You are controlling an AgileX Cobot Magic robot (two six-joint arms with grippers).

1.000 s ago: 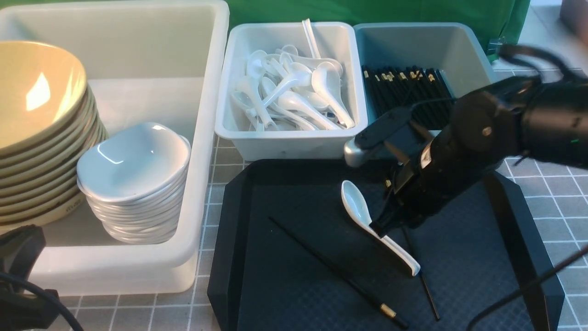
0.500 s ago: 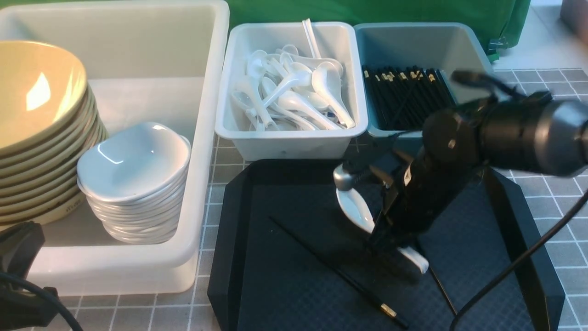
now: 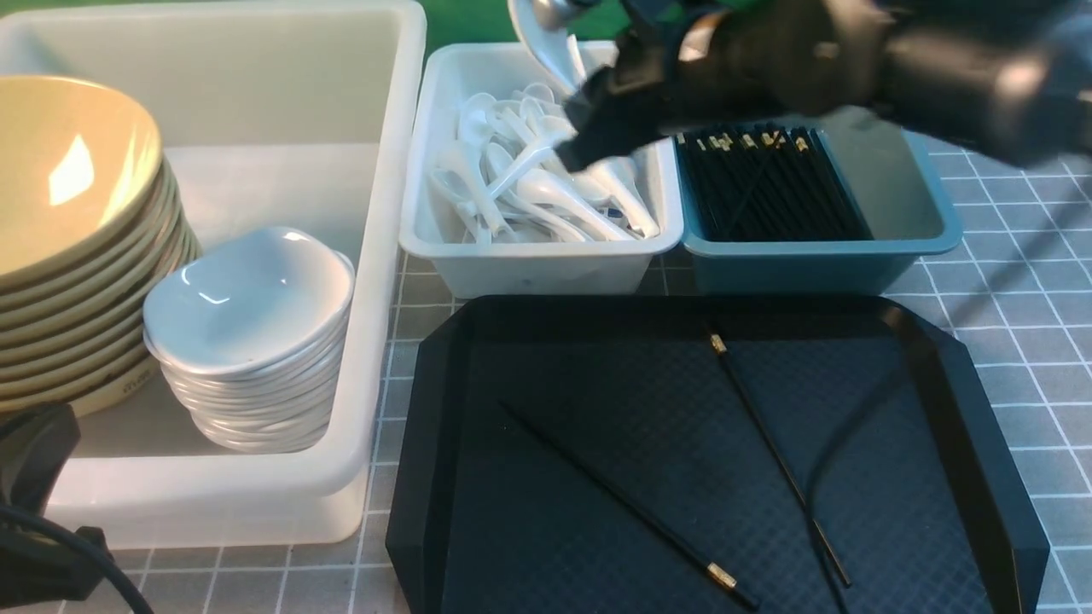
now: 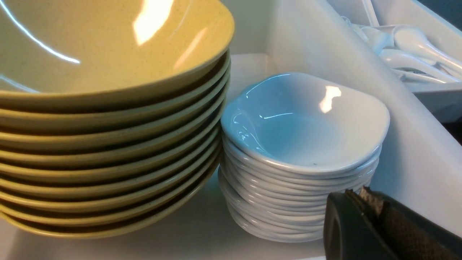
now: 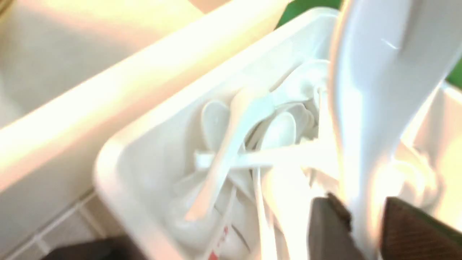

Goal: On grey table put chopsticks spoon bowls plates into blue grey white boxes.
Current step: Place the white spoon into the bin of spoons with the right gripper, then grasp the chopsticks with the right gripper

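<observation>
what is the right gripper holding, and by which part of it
The white spoon; the right gripper grips its handle, leaving the scoop free.

From here I see glossy, smooth ceramic-looking beige-yellow bowls (image 4: 108, 137) and glossy white dishes (image 4: 306, 126). My bins look like smooth plastic: the milky white tub (image 3: 213, 499), grey-white box (image 3: 546, 269) and blue box (image 3: 802, 269). The black tray (image 3: 597, 512) looks finely textured.

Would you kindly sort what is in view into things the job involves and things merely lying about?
Part of the job:
- glossy white spoon in the right gripper
- thin black chopsticks
- beige round bowls
- small white plates
- three plastic boxes
- black textured tray

Just there:
- green cloth backdrop
</observation>
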